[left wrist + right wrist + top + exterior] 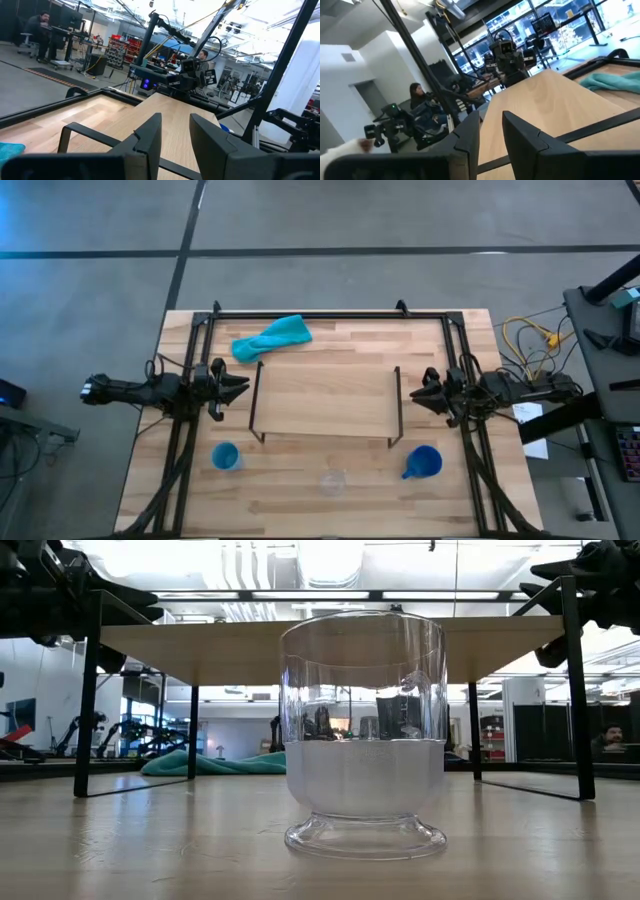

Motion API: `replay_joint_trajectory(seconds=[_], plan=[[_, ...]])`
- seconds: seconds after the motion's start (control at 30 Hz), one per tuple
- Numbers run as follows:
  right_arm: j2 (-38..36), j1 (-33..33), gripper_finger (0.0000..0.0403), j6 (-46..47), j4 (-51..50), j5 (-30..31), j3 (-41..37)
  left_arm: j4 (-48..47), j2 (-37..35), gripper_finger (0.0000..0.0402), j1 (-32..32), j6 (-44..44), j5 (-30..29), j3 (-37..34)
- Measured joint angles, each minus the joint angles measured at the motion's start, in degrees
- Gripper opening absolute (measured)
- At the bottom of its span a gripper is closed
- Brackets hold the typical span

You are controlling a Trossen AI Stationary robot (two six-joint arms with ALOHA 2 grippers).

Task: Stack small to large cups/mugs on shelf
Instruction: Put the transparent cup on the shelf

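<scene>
Above the table, the high view shows the shelf (325, 400) bare; beside its ends wait the left gripper (237, 387) and right gripper (415, 394), empty. Before the shelf stand the light-blue cup (225, 456), clear glass cup (332, 481) and dark-blue mug (424, 462).

Low view: the glass cup looks rigid, slippery, fragile; grip its rim.

Wrist views: both grippers' fingers stand narrowly parted.
</scene>
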Motion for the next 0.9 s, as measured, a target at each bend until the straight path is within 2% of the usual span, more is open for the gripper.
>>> replay_joint_trajectory(seconds=[0.3, 0.5, 0.7, 0.9], plan=[[0.0, 0.0, 0.0079, 3.1, -0.1, -1.6, 0.4, 0.0, 0.0, 0.0086, 0.0, 0.2, 0.0, 0.0], [2.3, 0.0, 0.007, 7.4, -2.1, -7.7, 7.9, 0.0, 0.0, 0.0086, 0.0, 0.5, -1.2, 0.0], [11.1, 0.0, 0.0068, 3.0, -16.9, -7.1, 22.2, 0.0, 0.0, 0.0086, 0.0, -0.1, -1.4, 0.0], [25.9, 0.0, 0.0068, 1.3, -34.7, -7.2, 36.8, 0.1, 0.0, 0.0086, 0.0, -6.5, -1.2, 0.0]])
